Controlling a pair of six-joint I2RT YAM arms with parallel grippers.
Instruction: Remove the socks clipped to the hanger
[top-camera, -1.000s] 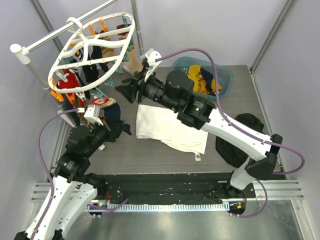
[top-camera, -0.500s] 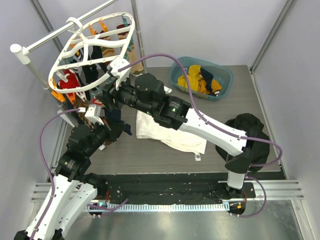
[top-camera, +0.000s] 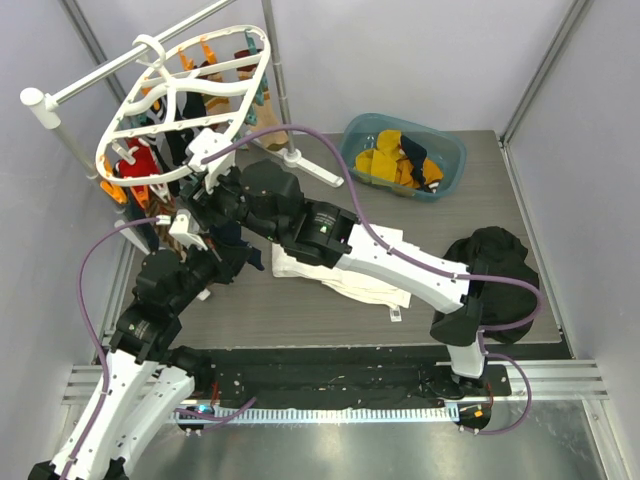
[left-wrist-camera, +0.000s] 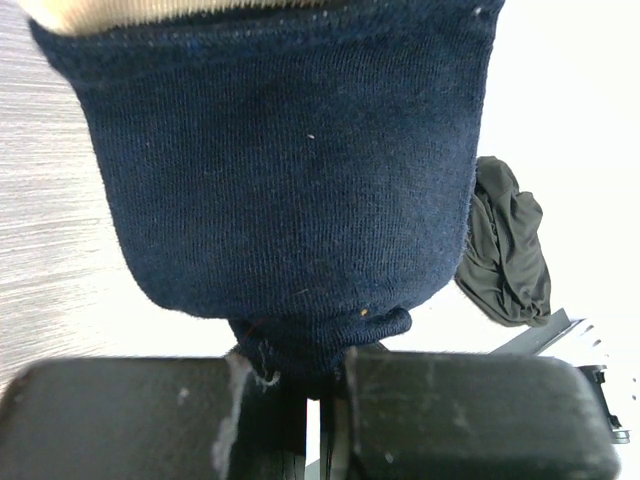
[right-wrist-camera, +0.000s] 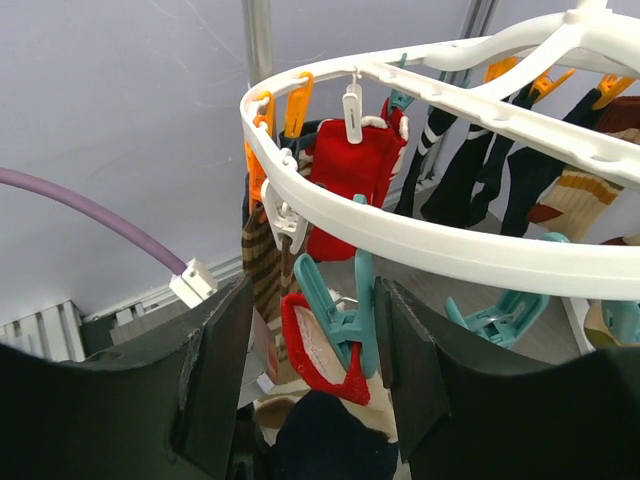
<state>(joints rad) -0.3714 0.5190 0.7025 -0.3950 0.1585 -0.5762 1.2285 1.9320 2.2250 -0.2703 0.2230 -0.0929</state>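
1. From above, the white oval hanger (top-camera: 185, 95) hangs on the white pole stand (top-camera: 110, 72) at the far-left corner of the table (top-camera: 300, 315). The socks (top-camera: 140, 162) dangle from clips under its frame.
2. The right arm stretches across the table, and the right gripper (top-camera: 205, 185) sits just under the hanger's near rim, in among the hanging socks. The left gripper (top-camera: 200, 228) is just below it, at a navy sock (top-camera: 232, 235). I cannot tell from up here how either pair of jaws stands.
3. A blue basin (top-camera: 452, 158) at the far right holds yellow and dark socks. A white cloth (top-camera: 345, 270) lies under the right arm, and a black garment heap (top-camera: 497, 265) sits near the right edge.
4. In the left wrist view, the left gripper (left-wrist-camera: 320, 400) is pinched tight on the bottom end of the navy sock (left-wrist-camera: 290, 170). The sock hangs above the fingers and fills most of the view. The black garment (left-wrist-camera: 512, 250) shows beyond, to the right.
5. In the right wrist view, the right gripper (right-wrist-camera: 312, 320) has its fingers (right-wrist-camera: 210, 370) spread well apart and grips nothing. Between them, farther on, hang a teal clip (right-wrist-camera: 345, 305) and a red-trimmed sock (right-wrist-camera: 318, 352).
6. The hanger's rim (right-wrist-camera: 420, 240) crosses just above. A white clip (right-wrist-camera: 353, 108) holds a red sock (right-wrist-camera: 350, 170), orange clips (right-wrist-camera: 298, 100) hang beside it, and a brown-and-cream striped sock (right-wrist-camera: 262, 262) hangs at the left.
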